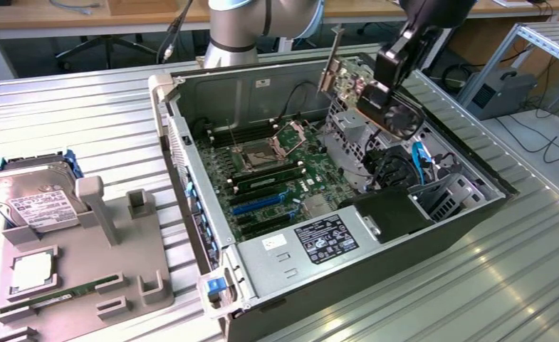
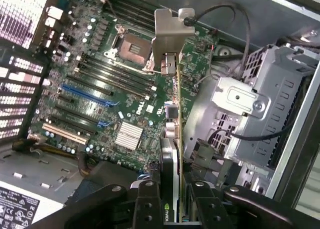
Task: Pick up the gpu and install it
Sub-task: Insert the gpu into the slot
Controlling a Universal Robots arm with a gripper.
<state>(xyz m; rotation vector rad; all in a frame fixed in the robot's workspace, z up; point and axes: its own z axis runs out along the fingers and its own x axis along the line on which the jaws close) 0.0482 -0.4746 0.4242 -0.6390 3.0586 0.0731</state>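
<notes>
Hanging over the open case (image 1: 450, 231), the gpu (image 2: 171, 139) is clamped in the gripper (image 2: 172, 191), at about two o'clock from the motherboard (image 1: 270, 178) in the exterior view. Pick-up is judged done; the blue slots (image 2: 85, 94) beyond lie unfilled, so seating is left.

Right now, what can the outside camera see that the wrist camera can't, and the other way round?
The exterior view adds the hard drive and the grey holder beside the computer case, on the exterior view's left, plus the arm's base behind the case. The wrist view adds the Dell lettering on the motherboard and the green logo on the edge of the gpu. Both show the gripper shut on the gpu, held above the open case, and the processor socket.
</notes>
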